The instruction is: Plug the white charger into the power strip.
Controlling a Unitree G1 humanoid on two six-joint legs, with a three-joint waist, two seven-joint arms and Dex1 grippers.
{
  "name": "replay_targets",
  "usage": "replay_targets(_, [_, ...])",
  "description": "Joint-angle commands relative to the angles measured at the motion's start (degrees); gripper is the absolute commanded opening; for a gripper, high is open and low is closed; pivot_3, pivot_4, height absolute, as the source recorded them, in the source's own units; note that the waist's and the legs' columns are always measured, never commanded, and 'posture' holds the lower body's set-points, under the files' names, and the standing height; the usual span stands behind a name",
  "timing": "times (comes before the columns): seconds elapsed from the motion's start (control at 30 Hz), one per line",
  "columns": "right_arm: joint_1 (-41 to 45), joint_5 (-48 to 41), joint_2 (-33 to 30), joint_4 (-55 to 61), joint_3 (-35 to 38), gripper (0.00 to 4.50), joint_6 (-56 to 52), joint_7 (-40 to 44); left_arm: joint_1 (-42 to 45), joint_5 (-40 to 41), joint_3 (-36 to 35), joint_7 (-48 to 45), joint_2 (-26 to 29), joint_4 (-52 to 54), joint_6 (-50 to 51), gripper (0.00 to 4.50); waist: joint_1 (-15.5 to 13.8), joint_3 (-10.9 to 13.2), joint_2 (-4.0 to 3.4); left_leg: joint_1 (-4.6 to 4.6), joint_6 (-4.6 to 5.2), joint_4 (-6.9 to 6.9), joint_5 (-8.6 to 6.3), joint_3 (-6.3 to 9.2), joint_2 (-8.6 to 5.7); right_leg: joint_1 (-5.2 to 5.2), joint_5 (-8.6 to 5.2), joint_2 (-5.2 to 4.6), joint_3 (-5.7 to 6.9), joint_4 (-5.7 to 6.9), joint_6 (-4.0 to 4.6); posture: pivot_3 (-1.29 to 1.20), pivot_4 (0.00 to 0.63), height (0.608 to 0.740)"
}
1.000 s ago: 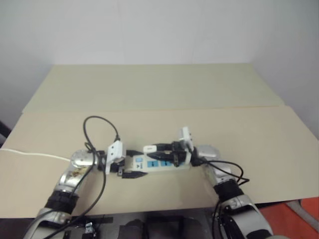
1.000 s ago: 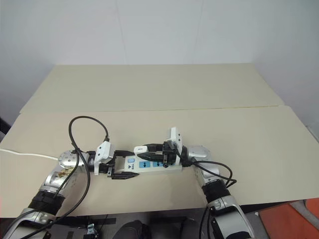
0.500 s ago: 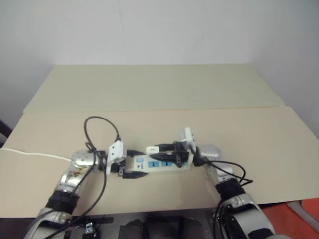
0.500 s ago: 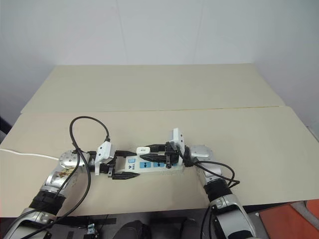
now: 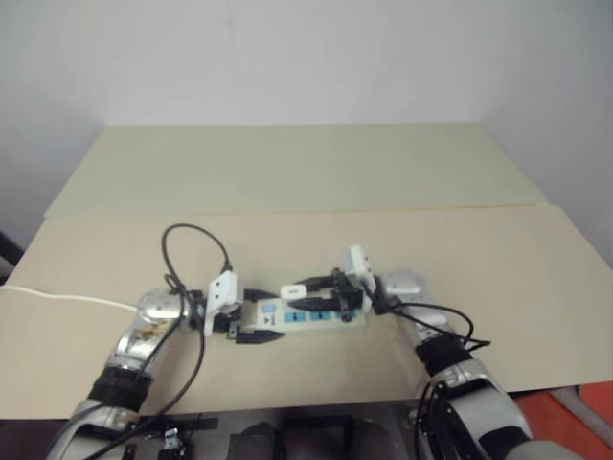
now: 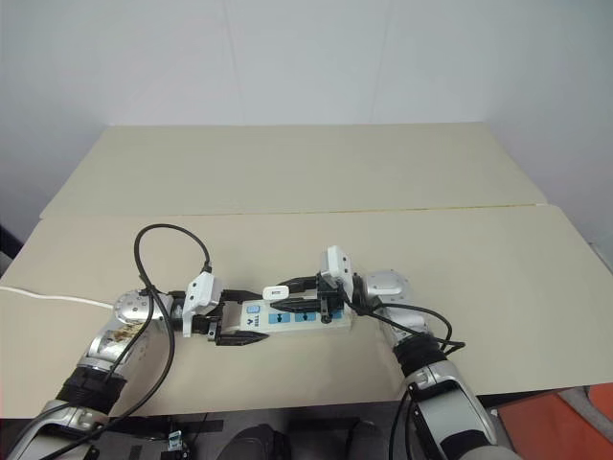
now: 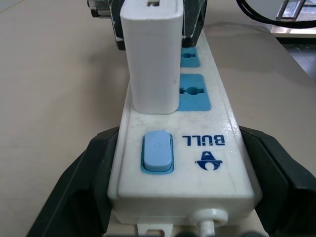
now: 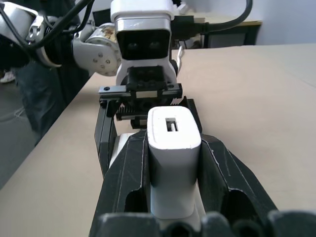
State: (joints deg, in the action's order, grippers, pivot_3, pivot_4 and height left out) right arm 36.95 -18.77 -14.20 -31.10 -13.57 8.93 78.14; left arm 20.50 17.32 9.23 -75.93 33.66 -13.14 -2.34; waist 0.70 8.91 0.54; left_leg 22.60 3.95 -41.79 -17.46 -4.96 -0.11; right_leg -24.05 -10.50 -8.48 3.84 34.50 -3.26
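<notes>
The power strip lies on the beige table, a long white bar with blue sockets and a blue switch. My left gripper is shut on its switch end, a black finger on each long side. The white charger stands upright on the strip over the socket nearest the switch. Its base meets the strip's face and its prongs are hidden. My right gripper is shut on the charger, coming in from the strip's other end, with its fingers clamping both sides.
A thin white cord trails off to the left across the table. A black cable loop arches above my left wrist. The table's front edge runs just below both grippers. A seam crosses the tabletop farther back.
My right wrist has turned slightly and its forearm has swung a little, still gripping the charger on the strip. The left gripper and the power strip have stayed put.
</notes>
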Motion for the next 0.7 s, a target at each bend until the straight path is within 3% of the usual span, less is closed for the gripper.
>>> replay_targets(0.03, [1.14,4.19,-2.89,-4.4,0.78,1.1,1.07,-1.16,-0.21,-0.72,0.94,-1.34,0.37,0.9,0.27,3.27,0.02,0.0,0.0,-0.02,-0.01,0.0,0.0,0.0,0.01,0.01,0.0,0.0,0.0,0.02,0.0,0.0,0.15,0.74])
replay_targets(0.3, [1.19,5.49,-3.72,-7.01,-0.47,1.1,2.61,-0.92,-0.8,-0.78,0.98,-1.1,0.16,1.16,0.16,3.27,0.06,0.0,0.0,-0.23,-0.02,0.01,0.01,0.0,0.04,0.07,-0.03,0.0,-0.03,0.08,0.05,0.0,0.15,0.74])
replay_targets(0.63, [0.77,4.07,-5.07,-1.7,-0.1,1.1,-6.79,-2.84,-0.64,-0.83,1.25,-0.99,-0.31,1.12,0.25,3.27,-0.03,-0.02,-0.01,-0.3,-0.02,0.02,0.0,0.0,0.05,0.01,-0.03,-0.05,-0.04,0.1,0.07,0.0,0.15,0.74])
replay_targets(0.7, [0.2,3.47,-5.53,0.12,0.45,1.82,-7.59,-2.81,-0.6,-0.87,1.26,-1.03,-0.33,0.99,0.21,3.27,-0.13,-0.02,-0.01,-0.28,-0.02,0.02,0.0,0.01,0.05,-0.01,-0.03,-0.07,-0.04,0.1,0.07,0.0,0.15,0.74])
